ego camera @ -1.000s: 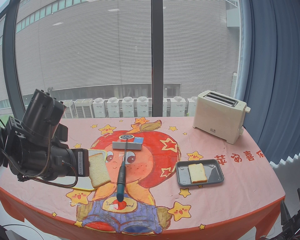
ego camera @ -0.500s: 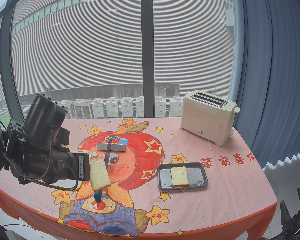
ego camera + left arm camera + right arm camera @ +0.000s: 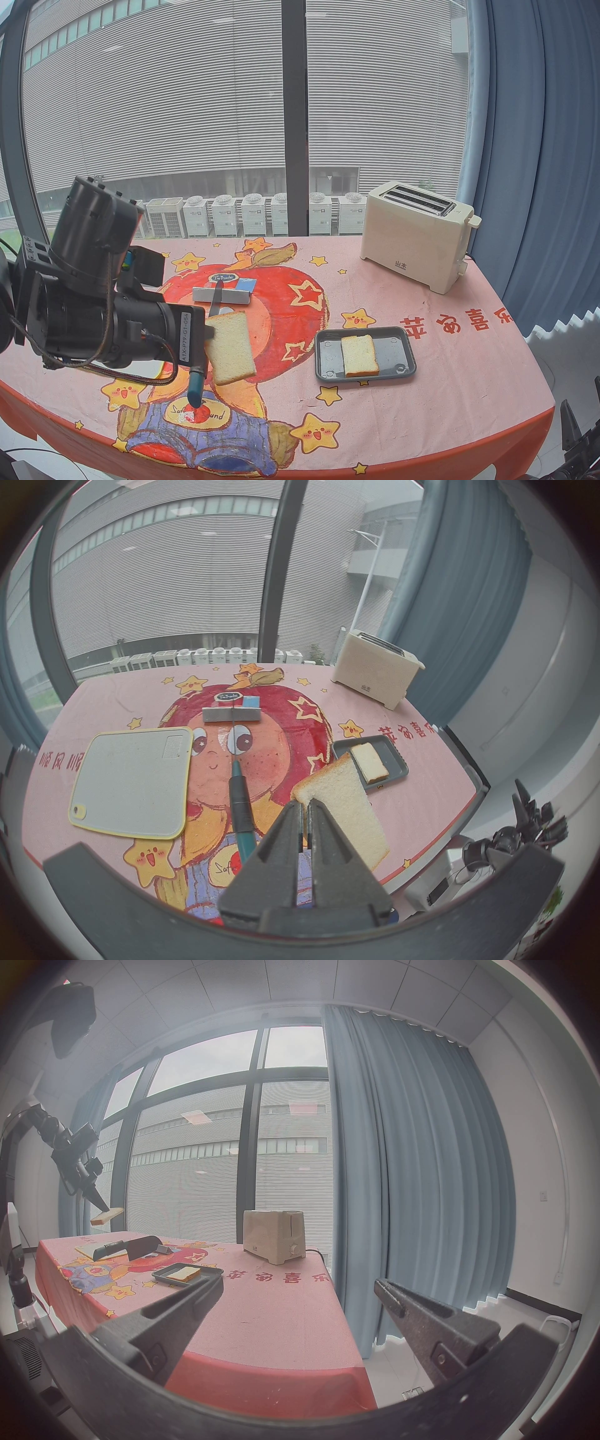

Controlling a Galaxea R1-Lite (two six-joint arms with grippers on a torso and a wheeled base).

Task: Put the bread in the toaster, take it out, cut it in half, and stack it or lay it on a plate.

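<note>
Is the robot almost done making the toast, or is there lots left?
Almost. Done: one small bread piece already lies on the grey tray. In hand: the left gripper holds the other half of the slice above the table. Left: the slots of the toaster look empty, so only plating that half likely remains.

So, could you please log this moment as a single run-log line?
left gripper: shut on half bread slice, above table | right gripper: open, off the table | tray: holds other half
</note>
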